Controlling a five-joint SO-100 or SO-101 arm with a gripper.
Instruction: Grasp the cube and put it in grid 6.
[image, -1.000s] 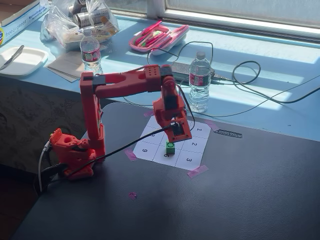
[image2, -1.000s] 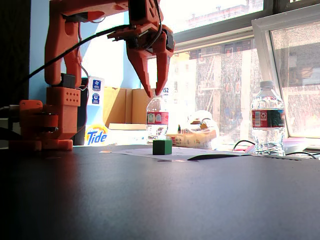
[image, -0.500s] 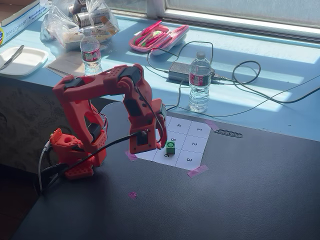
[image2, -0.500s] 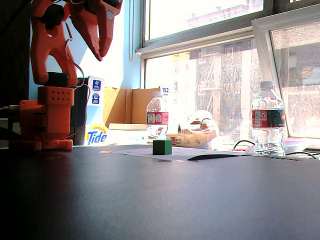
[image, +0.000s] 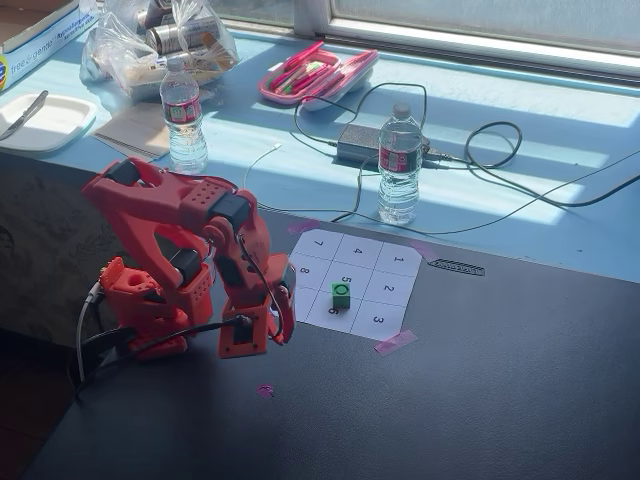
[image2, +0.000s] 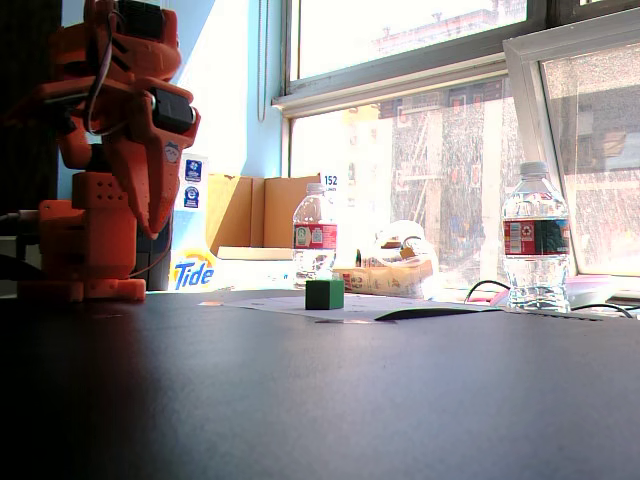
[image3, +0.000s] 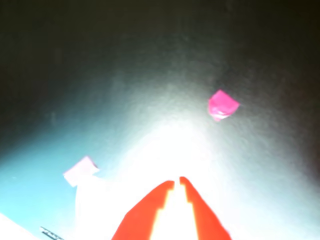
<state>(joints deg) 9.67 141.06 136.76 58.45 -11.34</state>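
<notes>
Retreat: gripper (image3: 176, 181) nearly together, empty, folded near table's left edge. Cube (image: 341, 293) untouched on grid sheet (image: 385, 262). Next: draw back, stay shut.

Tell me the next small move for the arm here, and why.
Probably draw the gripper back from the green cube and keep it closed. The arm sits folded at the edge of the grid sheet, the fingertips look nearly closed in the wrist view, and the cube stands untouched on the sheet.
</notes>
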